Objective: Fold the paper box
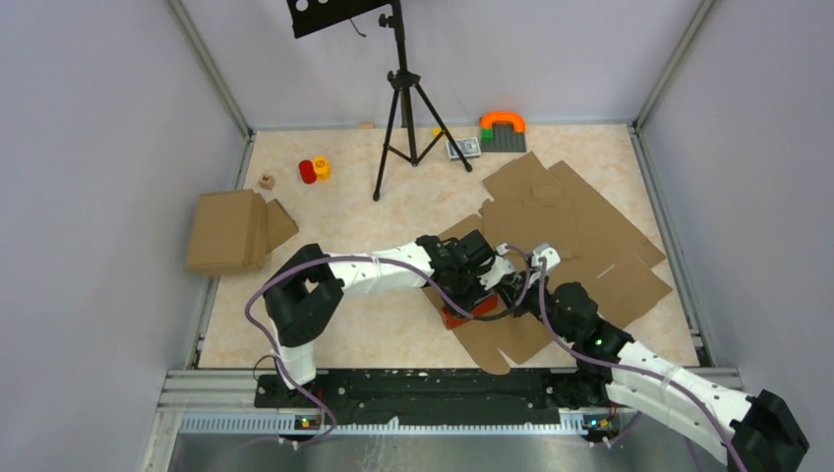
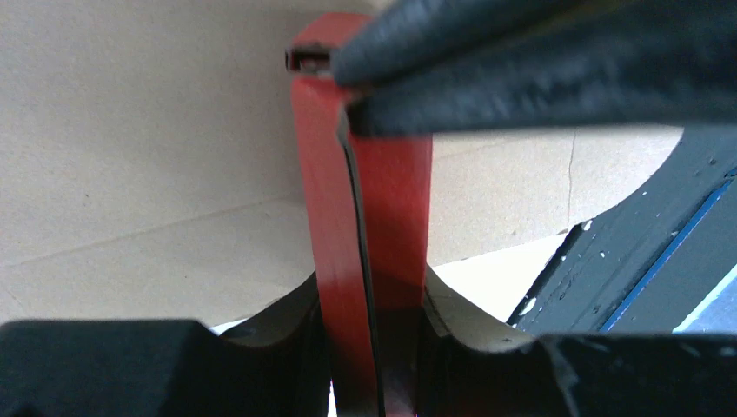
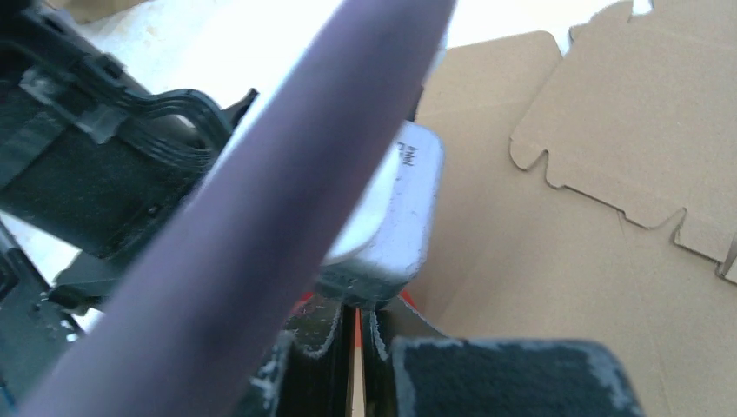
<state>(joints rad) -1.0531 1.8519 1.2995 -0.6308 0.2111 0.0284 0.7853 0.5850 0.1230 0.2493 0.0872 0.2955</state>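
Note:
The paper box (image 1: 468,315) is a small bright red card box, resting on the edge of a brown cardboard sheet near the table's middle front. In the left wrist view it stands upright as a narrow red box (image 2: 382,217) with a dark seam, and my left gripper (image 2: 369,323) is partly open around its sides. My right gripper (image 1: 508,295) comes in from the right with its jaws shut. Its dark fingers (image 2: 539,78) press against the box's far end. In the right wrist view only red slivers of the box (image 3: 405,300) show past my right gripper (image 3: 355,317).
Large flat brown cardboard cut-outs (image 1: 580,236) lie to the right, under and beyond the box. A folded brown cardboard box (image 1: 231,231) sits at the left edge. A tripod (image 1: 401,108), red and yellow pieces (image 1: 313,170) and an orange and grey toy (image 1: 503,131) stand at the back. The left arm's purple cable (image 3: 287,217) crosses the right wrist view.

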